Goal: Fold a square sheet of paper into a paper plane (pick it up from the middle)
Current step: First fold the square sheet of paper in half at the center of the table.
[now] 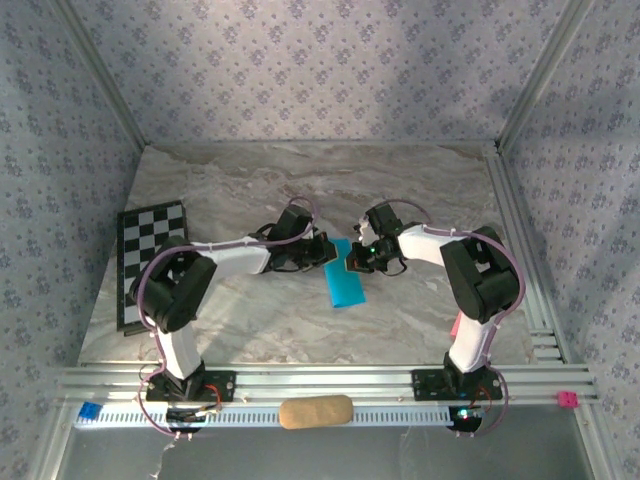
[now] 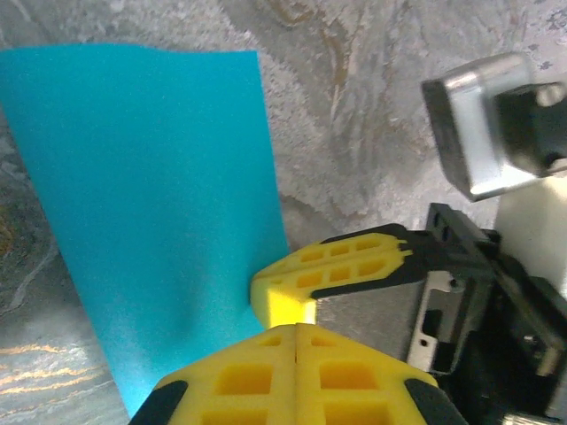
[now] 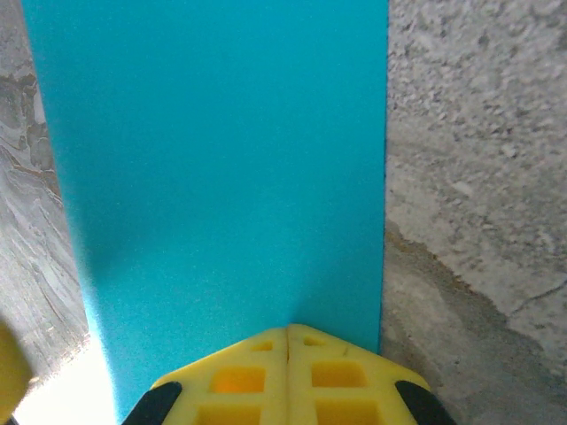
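Top external: left gripper (image 1: 325, 251) and right gripper (image 1: 351, 262) both pinch the square sheet of paper (image 1: 346, 287) mid-fold; next, lift evenly.

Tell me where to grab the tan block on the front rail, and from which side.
Grip the tan block at its middle, across its narrow width, coming straight down from above. It lies flat with its long axis along the slotted front rail, so the fingers should close on its near and far long sides. The rounded ends would likely slip out of a lengthwise pinch.
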